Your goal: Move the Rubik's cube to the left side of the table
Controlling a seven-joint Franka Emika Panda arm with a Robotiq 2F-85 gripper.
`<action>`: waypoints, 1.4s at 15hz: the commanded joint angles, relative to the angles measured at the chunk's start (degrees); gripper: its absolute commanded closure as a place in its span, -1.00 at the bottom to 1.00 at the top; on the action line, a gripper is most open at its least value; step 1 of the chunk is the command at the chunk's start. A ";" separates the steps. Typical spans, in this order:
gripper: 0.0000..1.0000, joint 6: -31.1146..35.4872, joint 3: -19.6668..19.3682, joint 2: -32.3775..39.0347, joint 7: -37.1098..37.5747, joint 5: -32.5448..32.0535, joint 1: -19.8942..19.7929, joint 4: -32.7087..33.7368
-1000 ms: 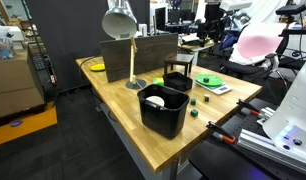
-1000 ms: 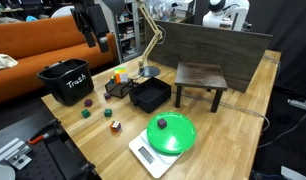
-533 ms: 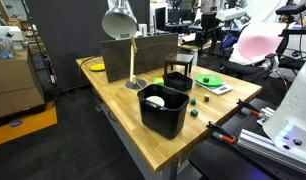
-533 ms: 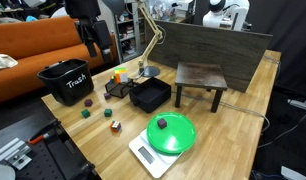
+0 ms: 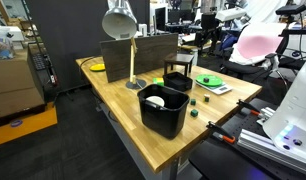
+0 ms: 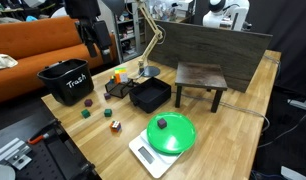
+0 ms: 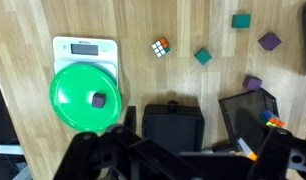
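The Rubik's cube [image 7: 160,47] lies on bare wood in the upper middle of the wrist view, just right of the white kitchen scale's [image 7: 83,47] display and left of a teal block [image 7: 203,57]. In an exterior view the cube [image 6: 115,126] sits low and left of centre on the table [image 6: 233,120], near the front edge and between the scale's green plate [image 6: 170,133] and the black bin [image 6: 65,83]. It is touching nothing.

The claw [image 7: 178,152] fills the bottom of the wrist view. Its dark fingers [image 7: 81,148] are spread wide and hold nothing. In an exterior view the claw [image 6: 92,42] hangs at upper left, above the bin and well apart from the cube.

Only the wrist view shows the small purple block [image 7: 98,99] on the green plate from above. It also shows another teal block [image 7: 240,20] and two purple blocks [image 7: 269,41] scattered at upper right.

The black tray [image 6: 150,94], dark stool [image 6: 201,78] and desk lamp [image 6: 148,40] appear in an exterior view. Another exterior view puts the bin [image 5: 163,108] in front with a white object [image 5: 153,100] inside. There I cannot make out the cube.

The cube and the other things lie where they did a second ago. The claw has moved down a little. A second ago the arm above it looked narrower.
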 commanded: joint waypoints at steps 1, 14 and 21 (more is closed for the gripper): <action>-1.00 2.68 0.58 1.66 2.49 1.14 -0.15 -2.45; -1.00 10.27 -0.92 18.01 4.17 10.36 0.29 -6.34; -1.00 10.71 -1.05 18.85 4.48 10.60 0.29 -5.97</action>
